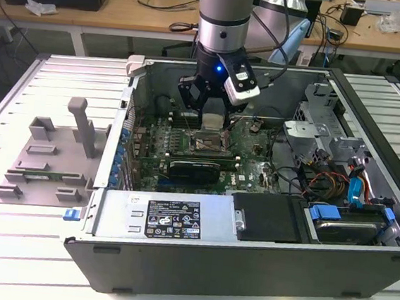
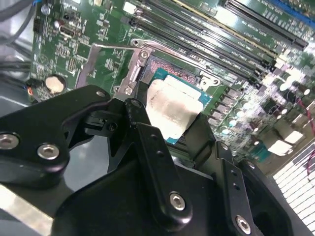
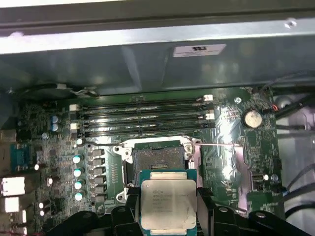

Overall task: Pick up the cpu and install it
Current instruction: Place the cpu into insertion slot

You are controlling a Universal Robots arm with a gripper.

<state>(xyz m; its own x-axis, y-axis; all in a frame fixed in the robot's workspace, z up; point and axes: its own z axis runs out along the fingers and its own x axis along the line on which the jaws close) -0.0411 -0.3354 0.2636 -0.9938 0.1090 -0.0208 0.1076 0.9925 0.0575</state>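
Gripper is down inside the open case, over the motherboard. It is closed partway on the cpu. One finger sits on each of two opposite edges, and the silver top faces up with its green border showing. In the second wrist view the cpu hangs between the black fingers, close over the socket and overlapping its near edge. The socket is open and its dark pin field is bare in the first wrist view. The load plate is swung aside, clear of the opening. The cpu reads as near the socket but not in it, offset toward the gripper side. Whether any corner touches the frame, cannot tell. The RAM slots lie beyond the socket, by the case wall. A grey tray sits outside the case on the exterior view's left, well apart from the gripper. Step in hand, as I judge it: pick is done and this is the carry/align part of the install, with the chip not seated. Seating it would call for centring the chip squarely over the pin field, level, with edges parallel to the frame and the orientation marks matched. It would then need a straight, gentle descent before release. Risk: a skewed or tilted drop could bend pins or leave a corner riding on the frame.
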